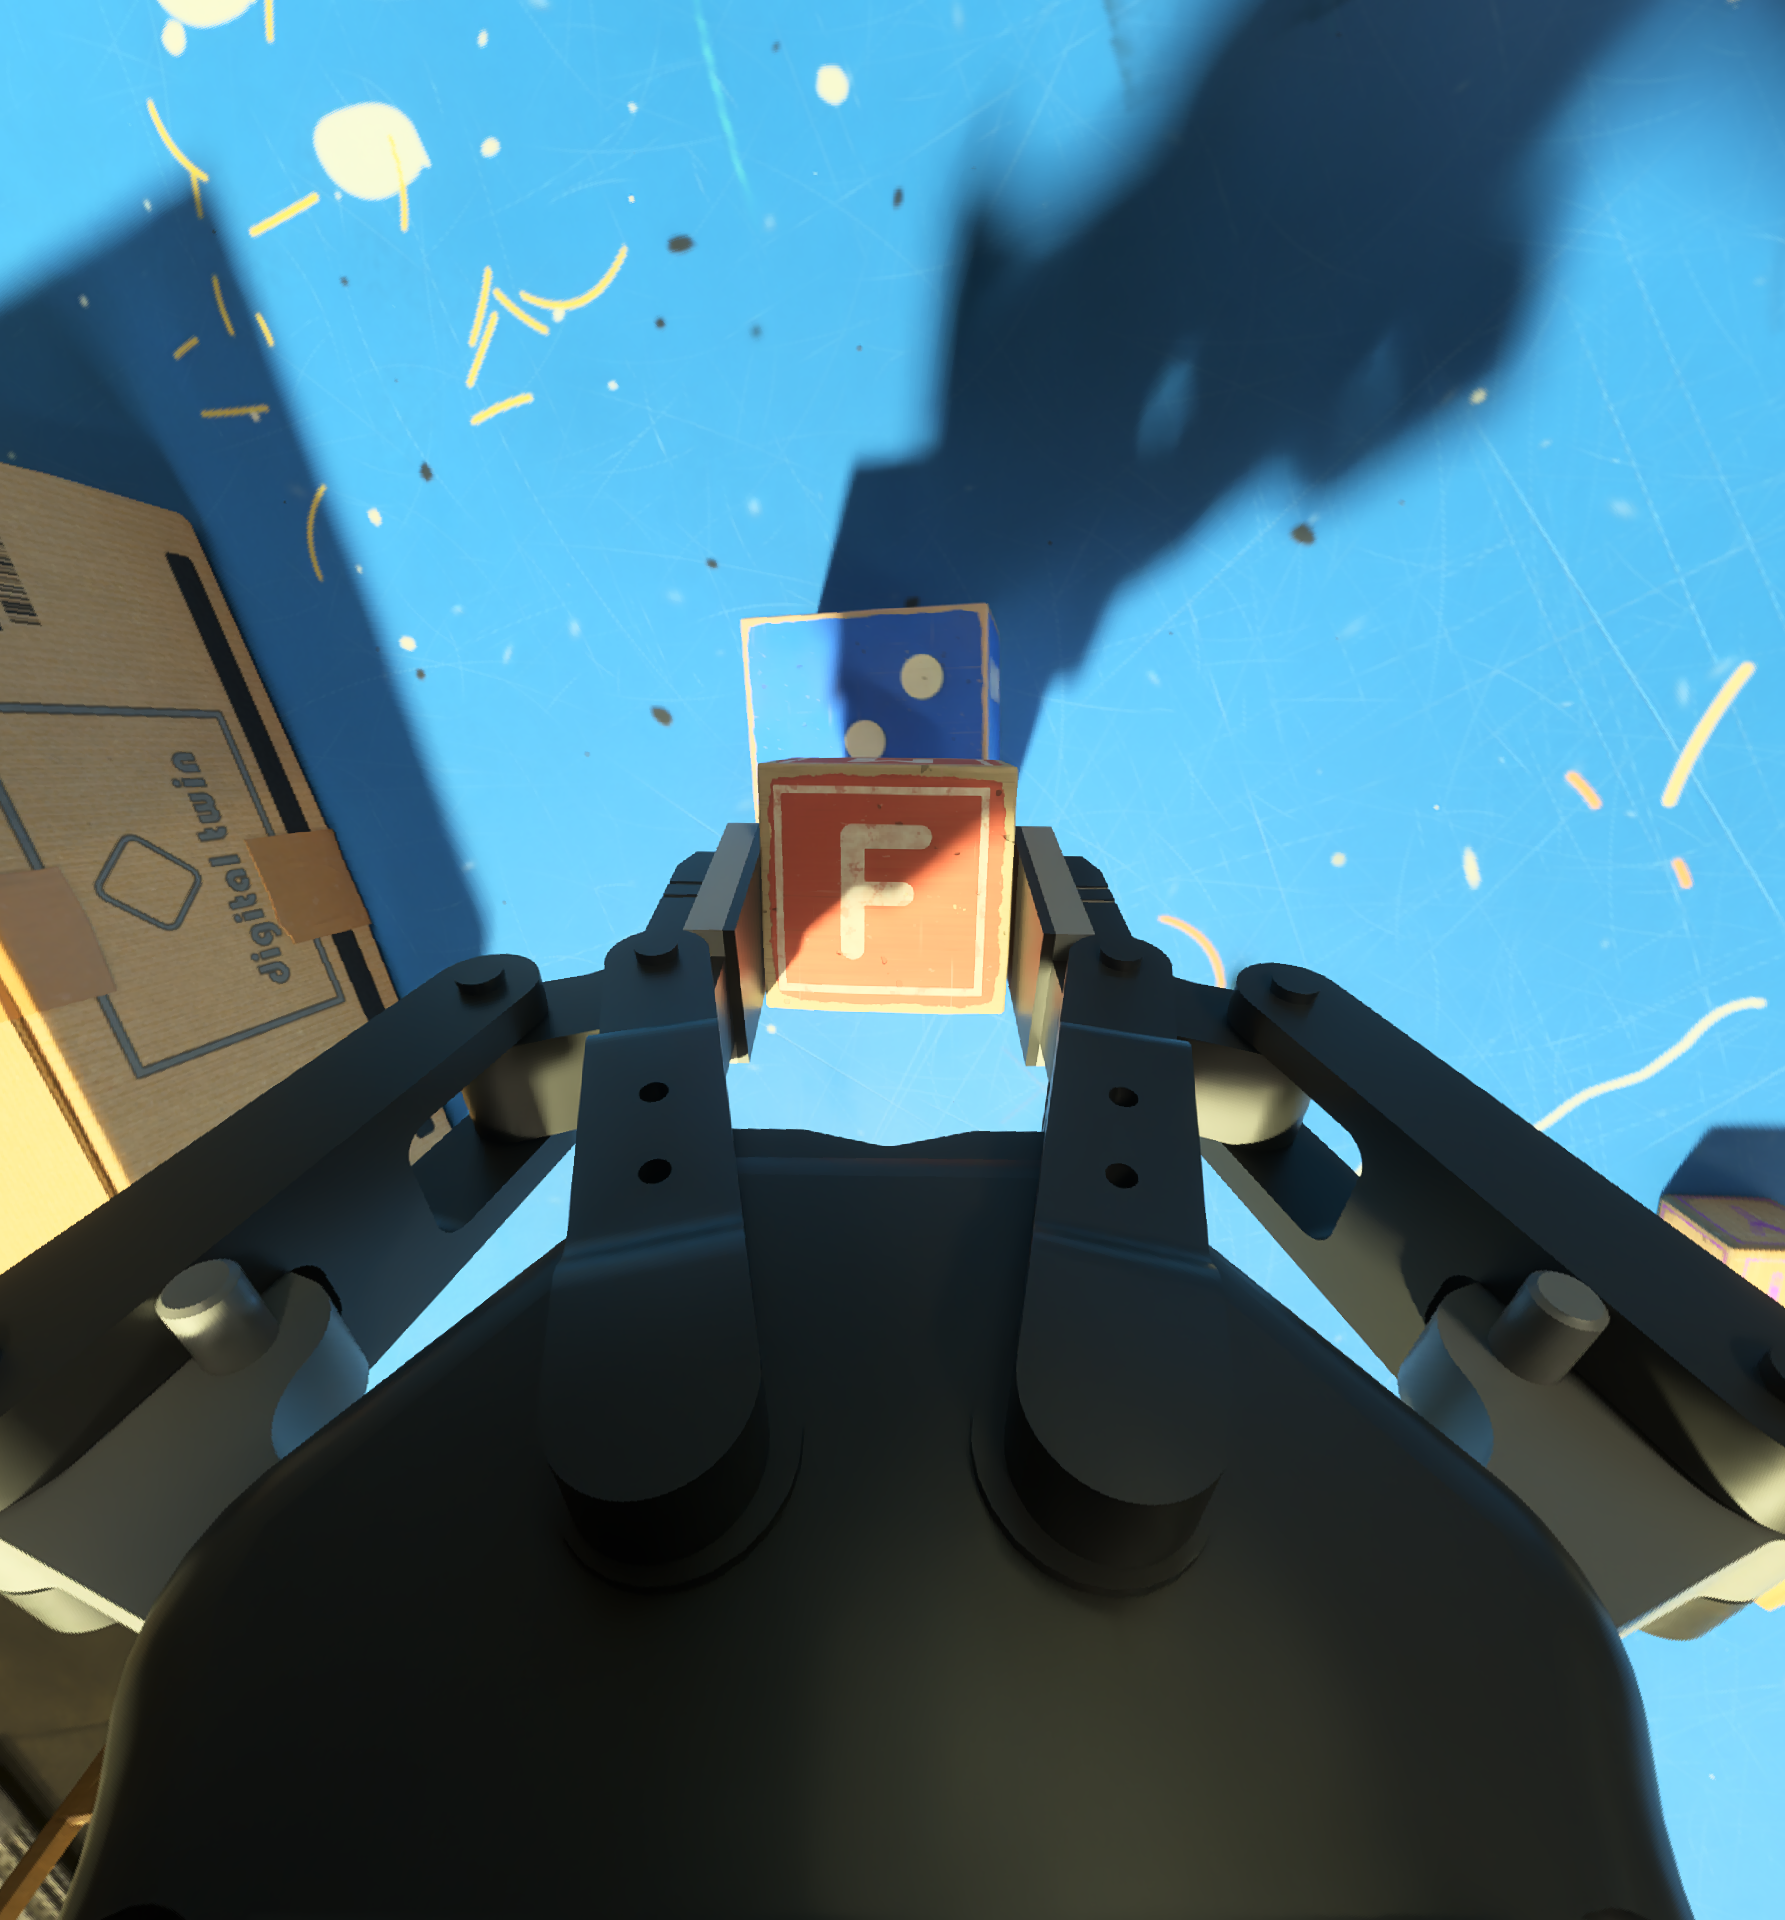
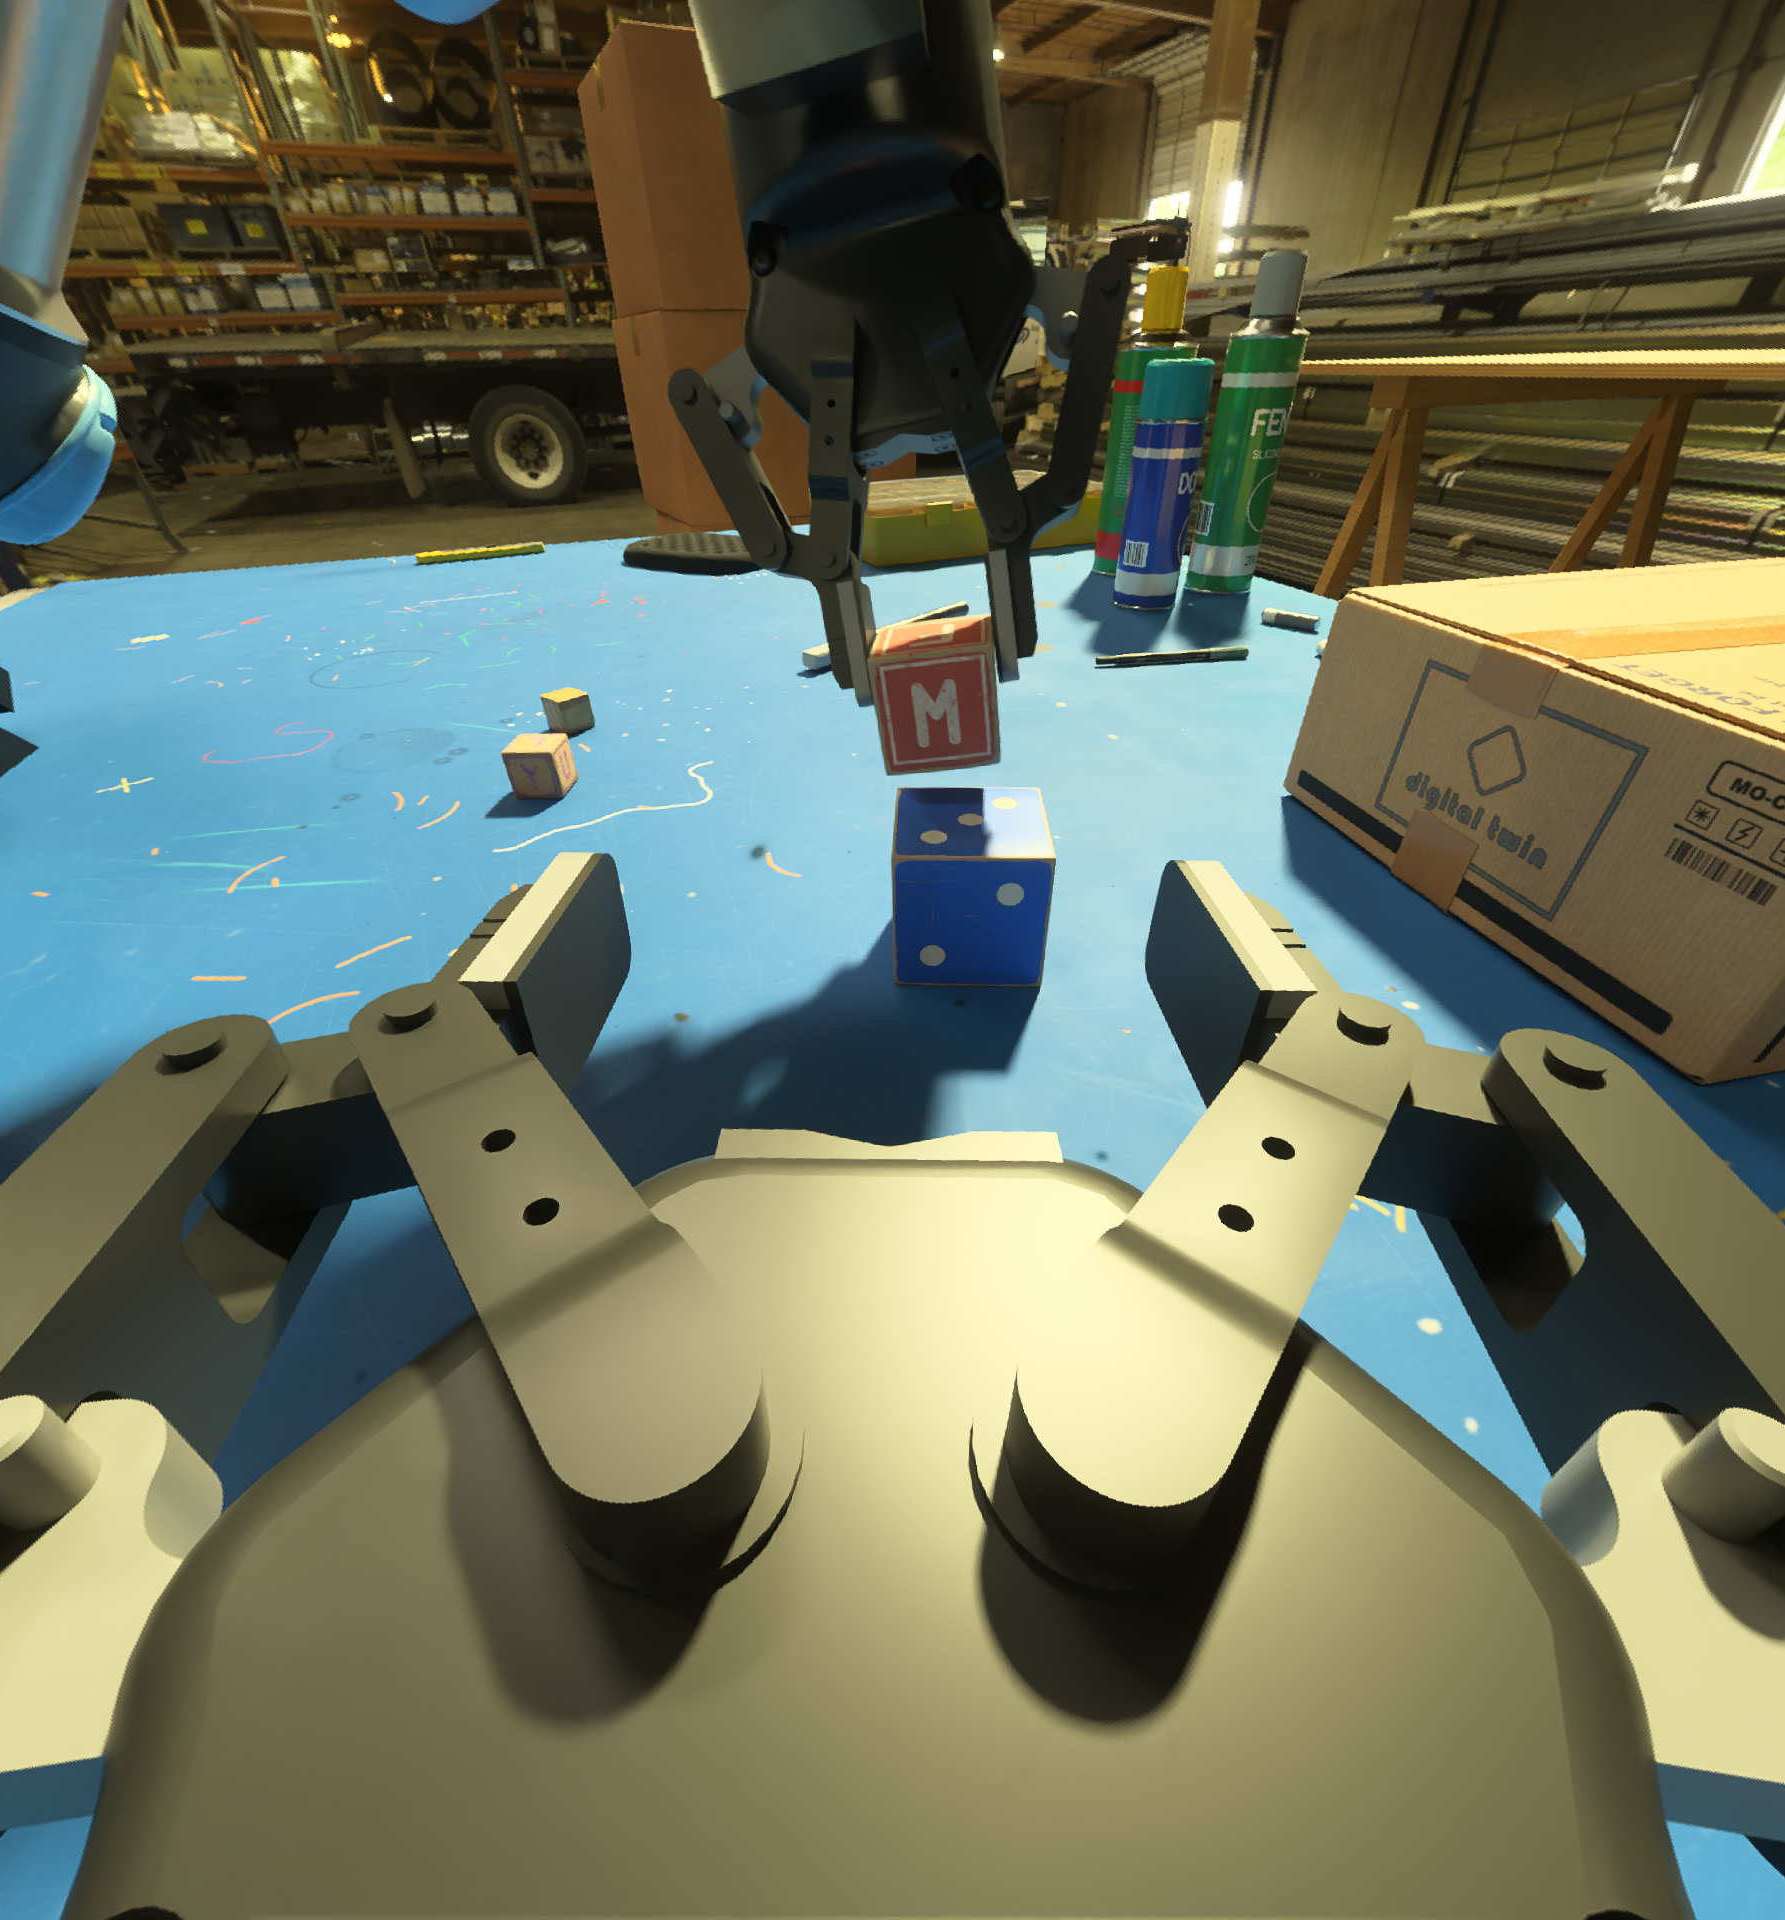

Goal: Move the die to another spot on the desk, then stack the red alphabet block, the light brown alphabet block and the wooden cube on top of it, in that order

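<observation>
The matt blue desk (image 2: 244,727) is scuffed, scratched and paint-flecked. The red painted wooden alphabet block (image 1: 883,894) looks worn at its edges. At its 12 o'clock, the blue wooden die (image 1: 867,681) has chipped edges. The brown corrugated cardboard box (image 2: 1594,790) bears paper tape.

The left pincer (image 1: 886,914) is dark charcoal, with flat bar links, round pivot pins, paired screw holes on each finger and pale grey knuckles. The right pincer (image 2: 888,925), lower in its own view, looks olive-grey in the light. At upper left, an arm (image 2: 5,260) has silver tubing and blue joints.
</observation>
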`<act>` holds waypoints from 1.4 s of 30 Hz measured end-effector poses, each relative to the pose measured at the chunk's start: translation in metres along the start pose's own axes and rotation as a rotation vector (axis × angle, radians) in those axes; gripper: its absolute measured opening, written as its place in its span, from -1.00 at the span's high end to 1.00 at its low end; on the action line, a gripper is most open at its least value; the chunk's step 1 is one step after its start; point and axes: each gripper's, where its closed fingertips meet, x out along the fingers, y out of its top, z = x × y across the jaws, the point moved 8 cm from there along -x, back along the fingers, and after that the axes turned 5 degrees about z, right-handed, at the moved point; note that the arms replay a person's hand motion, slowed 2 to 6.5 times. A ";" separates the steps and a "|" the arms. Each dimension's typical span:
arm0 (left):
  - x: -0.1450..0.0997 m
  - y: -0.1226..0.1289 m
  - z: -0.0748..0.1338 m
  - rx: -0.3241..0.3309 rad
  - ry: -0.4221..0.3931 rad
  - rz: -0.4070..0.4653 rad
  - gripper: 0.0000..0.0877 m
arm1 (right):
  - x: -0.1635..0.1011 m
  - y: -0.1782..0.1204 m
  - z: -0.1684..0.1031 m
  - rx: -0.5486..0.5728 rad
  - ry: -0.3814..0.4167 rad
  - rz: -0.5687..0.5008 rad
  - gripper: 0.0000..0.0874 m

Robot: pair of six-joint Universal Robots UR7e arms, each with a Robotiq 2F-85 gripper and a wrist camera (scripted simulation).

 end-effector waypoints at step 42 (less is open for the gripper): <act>0.023 0.013 -0.012 -0.112 -0.041 -0.013 0.11 | 0.000 0.000 -0.001 -0.004 0.004 -0.003 -0.95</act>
